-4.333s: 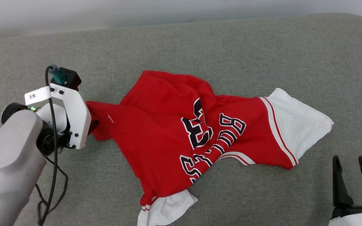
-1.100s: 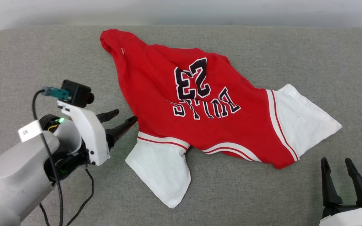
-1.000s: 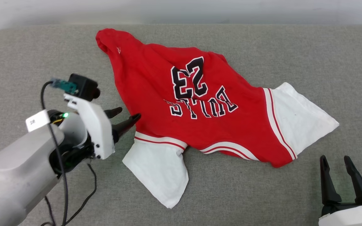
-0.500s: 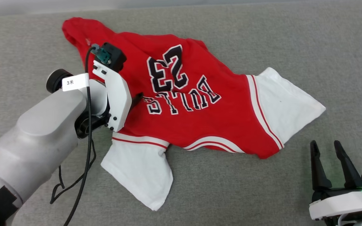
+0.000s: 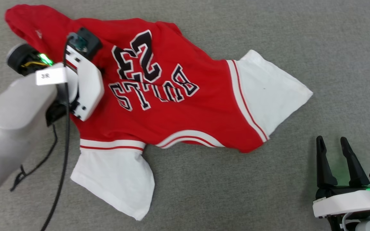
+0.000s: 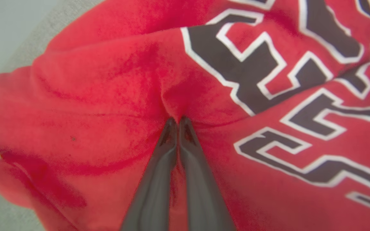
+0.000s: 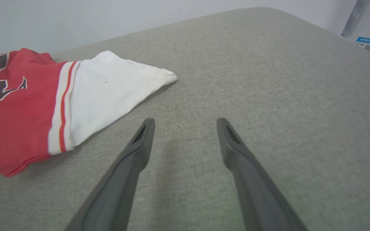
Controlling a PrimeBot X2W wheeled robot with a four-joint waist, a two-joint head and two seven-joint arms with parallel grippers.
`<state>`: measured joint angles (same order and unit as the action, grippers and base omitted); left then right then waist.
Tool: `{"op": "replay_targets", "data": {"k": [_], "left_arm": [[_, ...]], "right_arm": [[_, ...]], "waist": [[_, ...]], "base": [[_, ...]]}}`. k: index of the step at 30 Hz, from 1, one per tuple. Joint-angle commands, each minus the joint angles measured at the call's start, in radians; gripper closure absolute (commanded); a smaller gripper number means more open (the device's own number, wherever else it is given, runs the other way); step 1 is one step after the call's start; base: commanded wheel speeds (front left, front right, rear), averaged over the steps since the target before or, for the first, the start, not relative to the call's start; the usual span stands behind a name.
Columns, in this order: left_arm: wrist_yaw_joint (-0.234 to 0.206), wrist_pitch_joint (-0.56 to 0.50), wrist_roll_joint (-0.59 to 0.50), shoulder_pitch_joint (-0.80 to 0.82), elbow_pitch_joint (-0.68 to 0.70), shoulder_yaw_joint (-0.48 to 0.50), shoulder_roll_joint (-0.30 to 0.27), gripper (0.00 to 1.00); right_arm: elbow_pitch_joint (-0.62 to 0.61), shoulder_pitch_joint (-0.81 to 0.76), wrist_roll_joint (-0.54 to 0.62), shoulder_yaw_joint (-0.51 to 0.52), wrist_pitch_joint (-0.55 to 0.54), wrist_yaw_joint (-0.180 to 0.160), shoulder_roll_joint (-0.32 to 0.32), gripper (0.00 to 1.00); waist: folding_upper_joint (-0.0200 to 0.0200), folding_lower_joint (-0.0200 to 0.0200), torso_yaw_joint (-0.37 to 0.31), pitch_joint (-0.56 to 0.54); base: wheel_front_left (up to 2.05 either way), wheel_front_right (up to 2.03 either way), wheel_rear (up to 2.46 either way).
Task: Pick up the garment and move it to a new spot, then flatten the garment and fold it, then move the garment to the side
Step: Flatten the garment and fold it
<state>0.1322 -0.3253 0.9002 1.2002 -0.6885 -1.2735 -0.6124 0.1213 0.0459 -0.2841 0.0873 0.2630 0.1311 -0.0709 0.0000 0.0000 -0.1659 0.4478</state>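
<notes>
left tool is pinched fully together on a small ridge of the red soft jersey shirt with white sleeves, just left of the black white-outlined number. the shirt lies rumpled and skewed on the grey fabric-covered desk, spread from the far left toward the right, with one white sleeve pointing near. right tool hovers at the near right with fingers spread wide and empty, apart from the shirt. the pick-up step looks to be in hand. the next move calls for a steady lift without losing the pinch, then carrying the shirt to a fresh spot before any flattening.
</notes>
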Motion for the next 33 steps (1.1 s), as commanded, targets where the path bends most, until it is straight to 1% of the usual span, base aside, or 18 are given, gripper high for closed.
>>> {"op": "replay_targets", "data": {"k": [1,4,6,9,11,12,15,18,20,21,23,24,25,27,28,33], "left_arm": [[-0.003,0.010,-0.011,0.002,-0.017,-0.012,-0.022,1.00],[-0.003,0.057,-0.044,0.055,-0.018,-0.008,-0.058,1.00],[-0.003,0.089,-0.098,0.092,-0.015,-0.007,-0.075,1.00],[-0.002,0.152,-0.148,0.134,-0.026,-0.007,-0.093,1.00],[-0.002,0.177,-0.194,0.152,-0.053,-0.007,-0.110,1.00],[-0.002,0.181,-0.206,0.149,-0.059,-0.008,-0.108,1.00],[-0.002,0.202,-0.303,0.153,-0.085,-0.007,-0.121,1.00],[-0.002,0.202,-0.332,0.127,-0.134,-0.008,-0.116,1.00],[-0.002,0.190,-0.384,0.127,-0.179,-0.007,-0.117,1.00],[-0.002,0.195,-0.362,0.121,-0.198,-0.004,-0.107,1.00],[-0.002,0.199,-0.374,0.118,-0.242,-0.002,-0.094,1.00],[-0.002,0.207,-0.355,0.113,-0.261,0.004,-0.084,1.00],[-0.002,0.225,-0.333,0.107,-0.267,0.013,-0.068,0.96],[-0.002,0.274,-0.299,0.102,-0.269,0.026,-0.044,0.26],[-0.002,0.288,-0.283,0.098,-0.273,0.029,-0.033,0.00],[-0.002,0.384,-0.181,0.087,-0.264,0.057,0.018,0.00]], "right_arm": [[-0.006,0.012,-0.011,0.003,0.002,-0.001,0.004,0.00],[-0.005,0.013,-0.008,0.002,0.002,-0.001,0.009,0.00],[-0.007,0.011,-0.008,0.005,0.002,-0.001,0.010,0.00],[-0.007,0.012,-0.007,-0.002,0.002,-0.001,0.012,0.00],[-0.007,0.016,-0.008,-0.007,0.002,-0.001,0.012,0.00],[-0.008,0.018,-0.009,-0.009,0.002,-0.001,0.012,0.00],[-0.008,0.020,-0.008,-0.016,0.002,-0.001,0.012,0.00],[-0.008,0.025,-0.009,-0.017,0.002,-0.001,0.013,0.00],[-0.008,0.024,-0.010,-0.011,0.002,-0.001,0.014,0.00],[-0.009,0.021,-0.010,-0.007,0.002,-0.001,0.014,0.00],[-0.008,0.015,-0.007,-0.004,0.002,-0.001,0.015,0.00],[-0.008,0.011,-0.005,0.000,0.002,-0.001,0.014,0.00],[-0.007,0.010,-0.003,0.005,0.002,-0.001,0.013,0.00],[-0.010,0.009,-0.002,0.008,0.002,-0.001,0.008,0.00],[-0.009,0.008,-0.001,0.009,0.002,-0.001,0.005,0.00],[-0.005,0.001,0.000,0.011,0.002,-0.001,-0.013,0.00]], "waist": [[0.0000,0.0000,-0.013,0.009],[0.0000,0.0000,-0.026,0.012],[0.0000,0.0000,-0.032,0.014],[0.0000,0.0000,-0.045,0.018],[0.0000,0.0000,-0.054,0.024],[0.0000,0.0000,-0.056,0.027],[0.0000,0.0000,-0.068,0.037],[0.0000,0.0000,-0.071,0.049],[0.0000,0.0000,-0.068,0.053],[0.0000,0.0000,-0.064,0.056],[0.0000,0.0000,-0.055,0.057],[0.0000,0.0000,-0.048,0.056],[0.0000,0.0000,-0.041,0.055],[0.0000,0.0000,-0.024,0.051],[0.0000,0.0000,-0.014,0.047],[0.0000,0.0000,0.034,0.021]], "base": [[0.00,0.00,0.00],[0.00,0.00,0.00],[0.00,0.00,0.00],[0.00,0.00,0.00],[0.00,0.00,0.00],[0.00,0.00,0.00],[0.00,0.00,0.00],[0.00,0.00,0.00],[0.00,0.00,0.00],[0.00,0.00,0.00],[0.00,0.00,0.00],[0.00,0.00,0.00],[0.00,0.00,0.00],[0.00,0.00,0.00],[0.00,0.00,0.00],[0.00,0.00,0.00]]}}
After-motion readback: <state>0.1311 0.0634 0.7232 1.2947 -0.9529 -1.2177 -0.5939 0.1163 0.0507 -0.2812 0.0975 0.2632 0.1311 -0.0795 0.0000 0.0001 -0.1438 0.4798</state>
